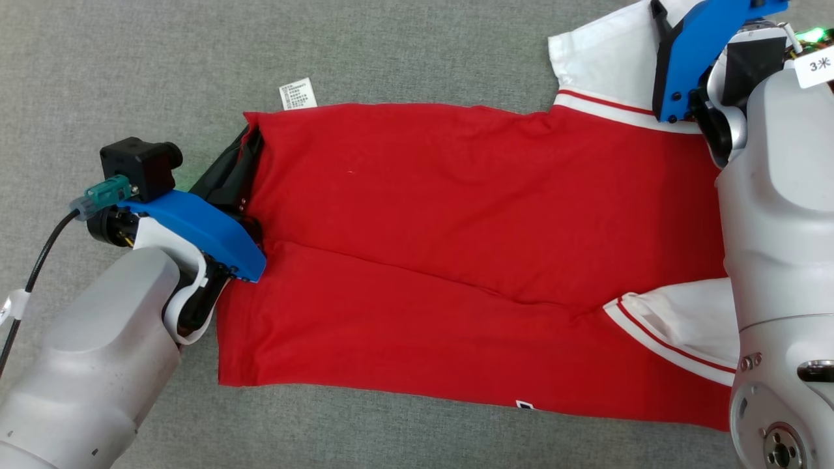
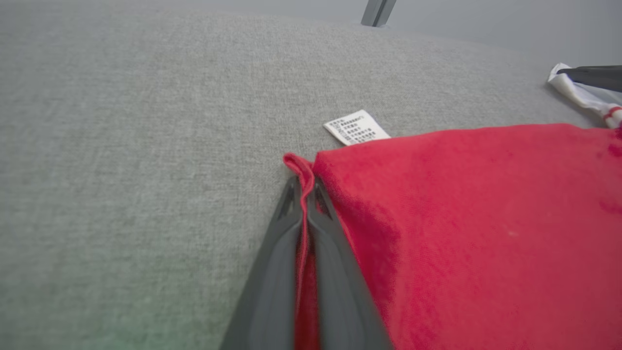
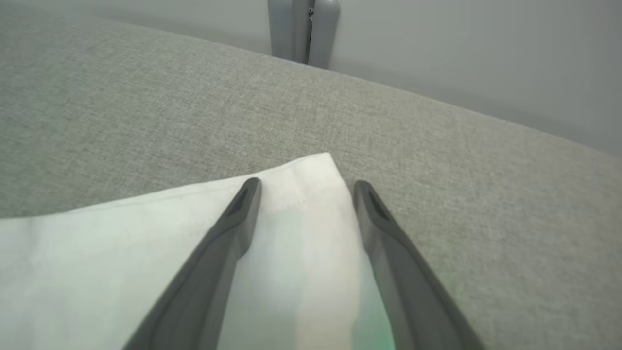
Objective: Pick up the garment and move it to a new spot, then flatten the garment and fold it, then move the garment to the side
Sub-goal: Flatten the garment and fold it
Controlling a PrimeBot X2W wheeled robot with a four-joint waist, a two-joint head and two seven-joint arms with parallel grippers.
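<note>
A red garment [image 1: 456, 247] with white, red-striped sleeves lies spread flat on the grey cloth surface. Its white care label [image 1: 298, 93] sticks out at the far left corner. My left gripper [image 1: 251, 138] sits at that left hem corner. In the left wrist view the left gripper [image 2: 305, 187] is shut on a pinched fold of the red hem [image 2: 302, 167]. My right gripper [image 3: 306, 187] is open, its fingers astride the corner of the white sleeve [image 3: 146, 253]. In the head view this far sleeve [image 1: 606, 58] lies beside the right arm's blue wrist cover [image 1: 697, 52].
The second white sleeve [image 1: 684, 319] lies at the near right, partly under my right forearm [image 1: 775, 260]. A black cable [image 1: 39, 260] hangs off the left wrist. A grey post [image 3: 303, 31] stands beyond the surface's far edge.
</note>
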